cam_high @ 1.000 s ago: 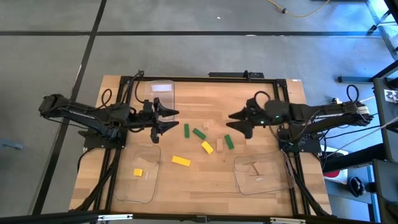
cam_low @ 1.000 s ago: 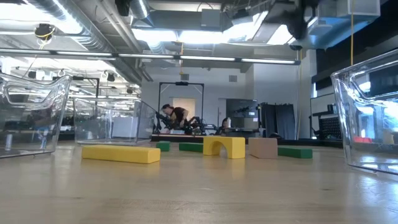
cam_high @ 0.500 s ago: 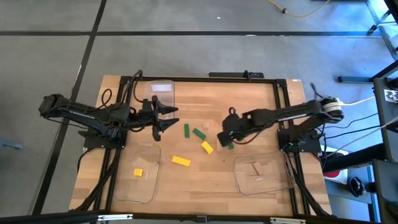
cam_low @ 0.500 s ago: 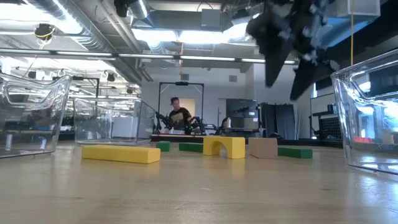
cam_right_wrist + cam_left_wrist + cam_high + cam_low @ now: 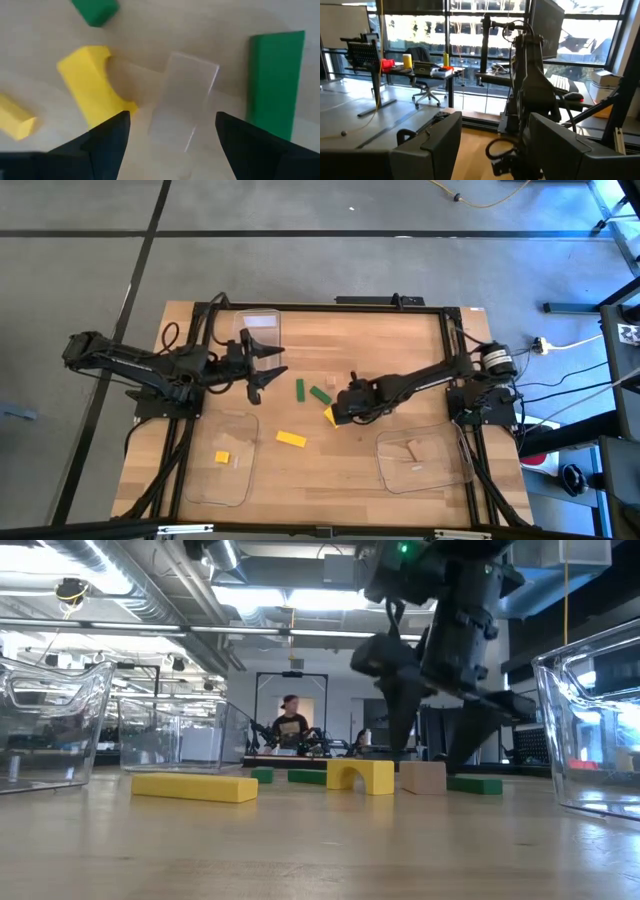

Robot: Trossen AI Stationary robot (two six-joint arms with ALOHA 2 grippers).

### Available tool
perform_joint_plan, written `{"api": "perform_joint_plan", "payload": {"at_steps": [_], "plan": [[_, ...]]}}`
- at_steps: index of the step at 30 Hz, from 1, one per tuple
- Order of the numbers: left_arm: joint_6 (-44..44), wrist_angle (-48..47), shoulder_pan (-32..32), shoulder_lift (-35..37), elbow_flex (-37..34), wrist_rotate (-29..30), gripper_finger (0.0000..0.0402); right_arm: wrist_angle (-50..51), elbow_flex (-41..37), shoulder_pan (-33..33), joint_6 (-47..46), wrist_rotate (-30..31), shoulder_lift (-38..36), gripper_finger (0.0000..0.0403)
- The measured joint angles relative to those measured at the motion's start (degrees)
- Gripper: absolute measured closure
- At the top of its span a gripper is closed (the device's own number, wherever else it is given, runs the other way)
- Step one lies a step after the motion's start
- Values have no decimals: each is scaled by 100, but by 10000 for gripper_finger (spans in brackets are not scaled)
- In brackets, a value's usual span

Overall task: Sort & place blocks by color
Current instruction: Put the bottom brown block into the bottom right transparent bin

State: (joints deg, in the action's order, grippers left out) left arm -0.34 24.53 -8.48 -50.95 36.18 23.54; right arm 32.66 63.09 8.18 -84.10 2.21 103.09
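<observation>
Loose blocks lie flat at the table's middle: a tan block [image 5: 186,97], a yellow arch block [image 5: 90,82], a green bar [image 5: 274,75], another green block [image 5: 94,10] and a yellow bar [image 5: 291,438]. My right gripper [image 5: 172,120] is open and low over the tan block [image 5: 422,777], with one finger on each side of it and not touching. The arm hides the tan block in the high view. Two green blocks [image 5: 300,389] [image 5: 320,394] lie left of it. My left gripper [image 5: 268,370] waits open at the left, above the table.
A clear tray at the near left [image 5: 200,480] holds a yellow block [image 5: 222,457]. The near-right clear tray [image 5: 385,470] holds tan pieces [image 5: 412,450]. A third clear tray [image 5: 258,330] stands at the far left. The yellow arch [image 5: 360,775] sits close beside the tan block.
My right arm has swung from the table's right side toward the middle and come down, so its open fingers now stand on either side of the tan block. It now covers the green bar in the high view. The blocks and my left arm have stayed put.
</observation>
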Motion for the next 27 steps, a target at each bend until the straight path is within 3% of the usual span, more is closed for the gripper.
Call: {"api": "perform_joint_plan", "payload": {"at_steps": [12, 17, 23, 27], "plan": [[258, 94, 1, 10, 9, 340, 179, -50, 11, 24, -290, 296, 347, 114], [250, 93, -1, 10, 9, 340, 179, 34, 11, 26, -165, 300, 352, 163], [241, 248, -7, 10, 7, 342, 179, 169, -2, 22, 952, 95, 299, 274], [237, 261, -10, 10, 7, 340, 179, 328, -13, 28, 1979, -62, -27, 273]]}}
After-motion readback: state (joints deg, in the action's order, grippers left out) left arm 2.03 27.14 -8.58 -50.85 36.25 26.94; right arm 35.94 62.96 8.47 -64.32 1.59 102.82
